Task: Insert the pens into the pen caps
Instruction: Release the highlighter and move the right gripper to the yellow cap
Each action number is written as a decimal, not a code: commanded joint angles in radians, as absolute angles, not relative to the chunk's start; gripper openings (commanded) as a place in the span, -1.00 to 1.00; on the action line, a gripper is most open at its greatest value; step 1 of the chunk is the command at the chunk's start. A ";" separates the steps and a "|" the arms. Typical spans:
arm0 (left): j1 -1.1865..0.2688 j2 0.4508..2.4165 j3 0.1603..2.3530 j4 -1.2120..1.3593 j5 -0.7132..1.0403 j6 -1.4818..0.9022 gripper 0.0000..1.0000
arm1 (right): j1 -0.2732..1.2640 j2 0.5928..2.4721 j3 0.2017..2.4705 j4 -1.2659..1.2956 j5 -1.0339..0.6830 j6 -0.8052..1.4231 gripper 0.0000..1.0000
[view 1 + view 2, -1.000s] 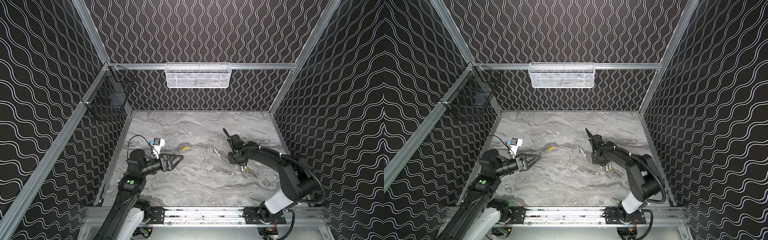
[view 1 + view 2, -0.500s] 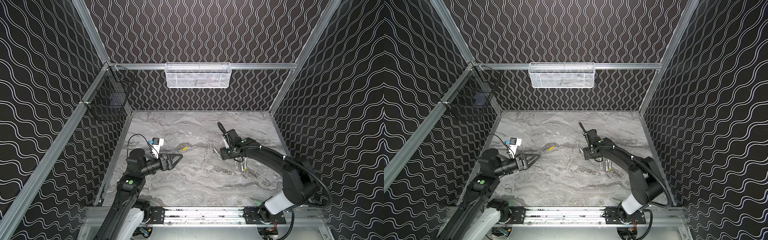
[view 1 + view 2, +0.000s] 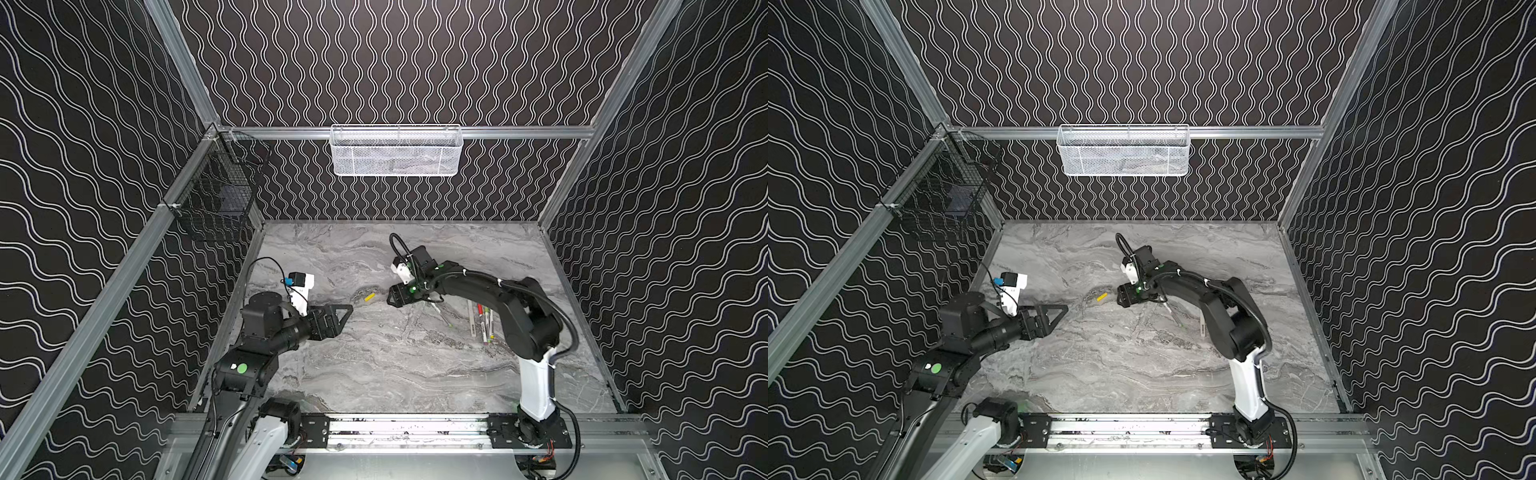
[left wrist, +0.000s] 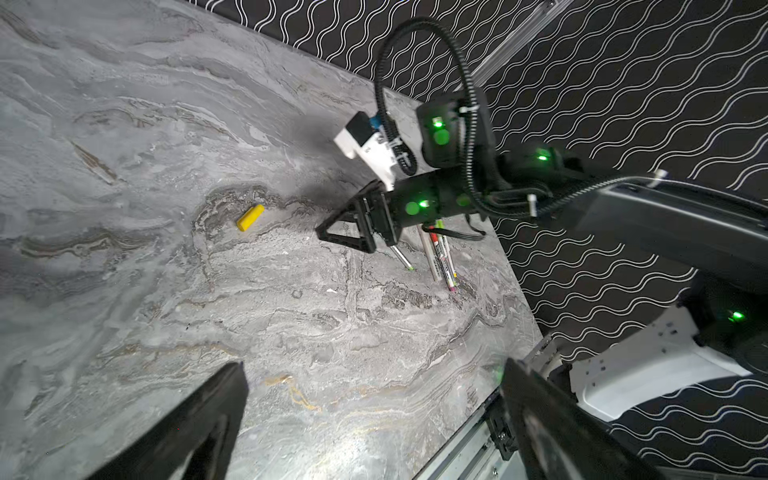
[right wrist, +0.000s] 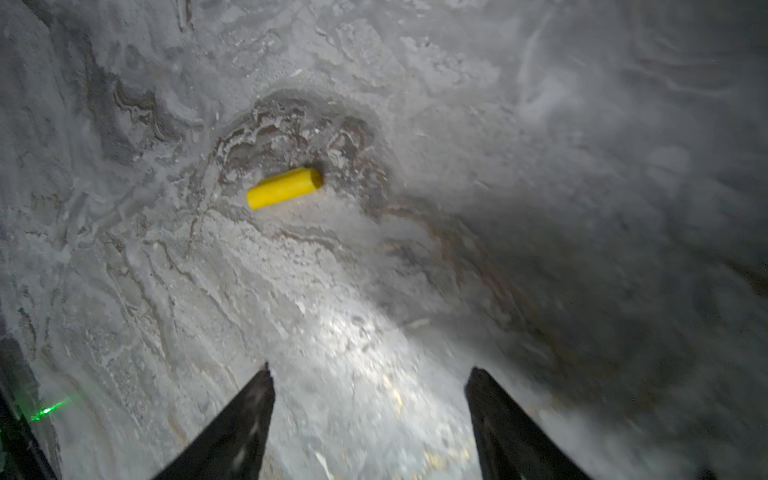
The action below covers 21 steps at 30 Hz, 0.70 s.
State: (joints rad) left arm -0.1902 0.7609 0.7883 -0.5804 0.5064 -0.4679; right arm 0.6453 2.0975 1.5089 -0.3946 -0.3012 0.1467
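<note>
Pens [image 3: 472, 318] lie near right bench [image 3: 374, 374] edge; yellow cap [image 3: 369, 296] mid-bench, just beside right pincer [image 3: 390, 296], released, empty; left pincer [image 3: 347, 311] released, empty.

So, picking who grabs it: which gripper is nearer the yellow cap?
Right. The right gripper is just short of the yellow cap; the left gripper hangs farther off, higher.

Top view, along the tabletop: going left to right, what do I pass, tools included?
Left tool, open → yellow pen cap → right tool, open with nothing in it → single pen lying on its own → cluster of pens.
</note>
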 commanded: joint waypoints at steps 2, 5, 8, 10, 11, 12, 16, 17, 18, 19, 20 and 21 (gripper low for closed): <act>-0.190 0.741 0.811 -0.642 0.486 -0.402 0.97 | 0.646 2.185 1.589 -0.332 -0.413 0.162 0.54; -0.190 0.725 0.799 -0.629 0.494 -0.406 0.97 | 0.645 2.241 1.637 -0.318 -0.445 0.179 0.56; -0.190 0.723 0.798 -0.627 0.490 -0.407 0.97 | 0.646 2.287 1.679 -0.317 -0.472 0.192 0.58; -0.190 0.723 0.797 -0.623 0.493 -0.405 0.97 | 0.648 2.320 1.717 -0.327 -0.500 0.193 0.59; -0.190 0.725 0.795 -0.622 0.495 -0.405 0.97 | 0.650 2.334 1.734 -0.335 -0.509 0.192 0.60; -0.190 0.726 0.796 -0.620 0.498 -0.405 0.97 | 0.651 2.353 1.756 -0.344 -0.520 0.190 0.60; -0.190 0.720 0.793 -0.618 0.499 -0.405 0.97 | 0.661 2.414 1.840 -0.402 -0.537 0.174 0.62; -0.190 0.718 0.793 -0.616 0.499 -0.405 0.97 | 0.665 2.421 1.852 -0.412 -0.541 0.173 0.61; -0.190 0.715 0.793 -0.615 0.500 -0.405 0.97 | 0.672 2.423 1.856 -0.419 -0.542 0.170 0.62; -0.190 0.717 0.792 -0.614 0.500 -0.405 0.97 | 0.679 2.421 1.855 -0.427 -0.543 0.164 0.61; -0.190 0.718 0.792 -0.614 0.500 -0.405 0.97 | 0.686 2.413 1.846 -0.431 -0.540 0.158 0.61; -0.190 0.720 0.792 -0.613 0.501 -0.404 0.97 | 0.694 2.400 1.824 -0.426 -0.535 0.155 0.61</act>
